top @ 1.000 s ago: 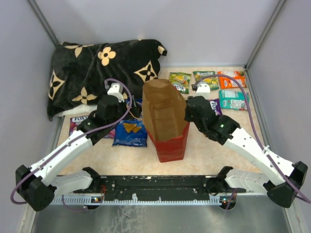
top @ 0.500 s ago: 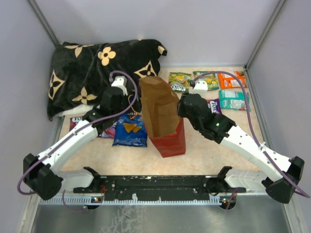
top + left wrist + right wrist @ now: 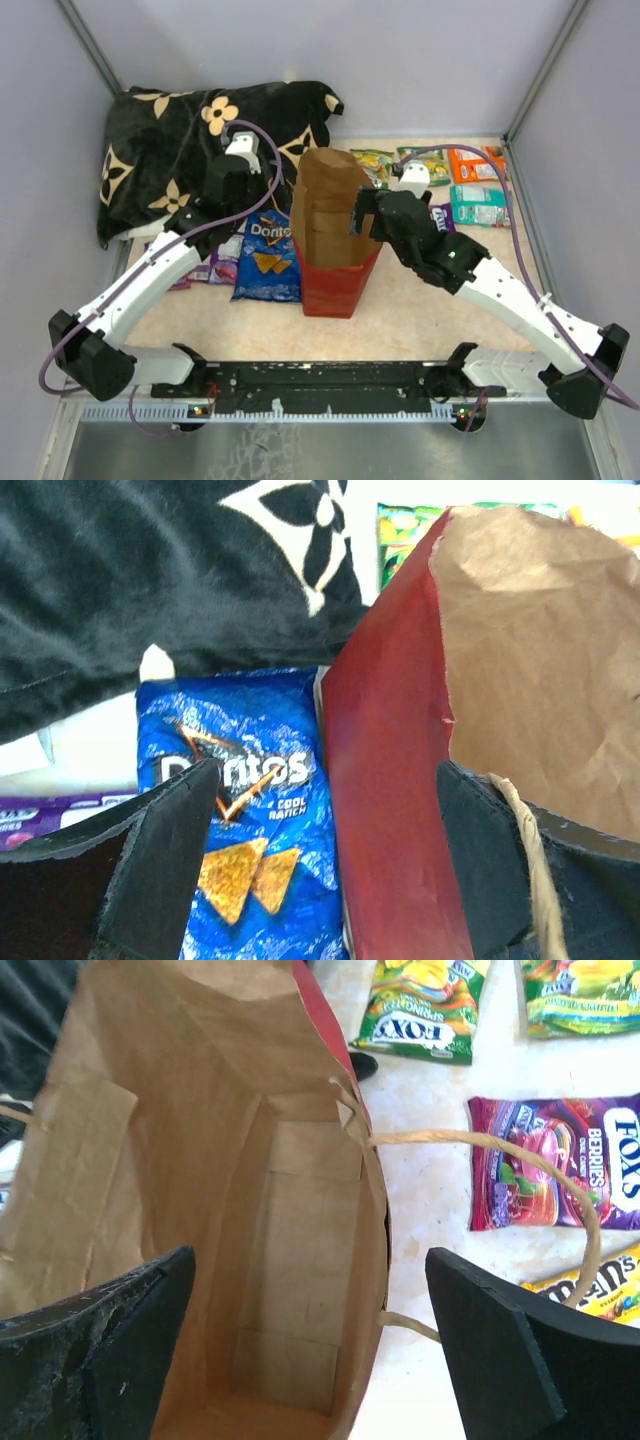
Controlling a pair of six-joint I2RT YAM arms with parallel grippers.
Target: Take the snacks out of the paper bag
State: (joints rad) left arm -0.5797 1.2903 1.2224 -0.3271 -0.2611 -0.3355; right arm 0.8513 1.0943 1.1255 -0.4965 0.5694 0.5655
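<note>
Your left jaws are gaping wide and gripping nothing; they are just outside the left wall of the bag, one finger hanging outside over the Doritos and the other finger sitting beside that wall, with a handle lying across it. Your right jaws are likewise standing wide open and empty, straddling the opposite wall, one finger inside the bag and the other finger outside above the M&M's, where the second handle is looping out. The bag is standing mouth-up in the middle of the surface, and its inside is showing only bare brown paper. Outside it, the Doritos are lying just left of its base, a purple packet is lying beside the M&M's on the right, and a green packet, an orange packet and a teal packet are lying farther back on that side. The pillow is filling the far left corner.
</note>
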